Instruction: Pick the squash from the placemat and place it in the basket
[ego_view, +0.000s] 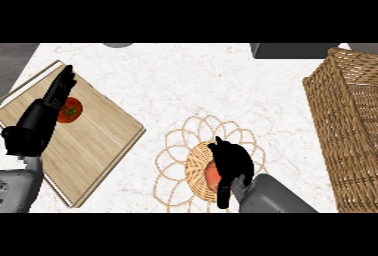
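Squash (212, 175) on placemat (174, 146), right hand (233, 161) curled round

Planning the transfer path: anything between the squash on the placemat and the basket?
Nothing visible. Only bare counter separates the placemat from the basket at right. The right hand curls over the squash; tomato and cutting board lie left.

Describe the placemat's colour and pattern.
The placemat is tan wicker with a looped, lacy rim; the head view shows it.
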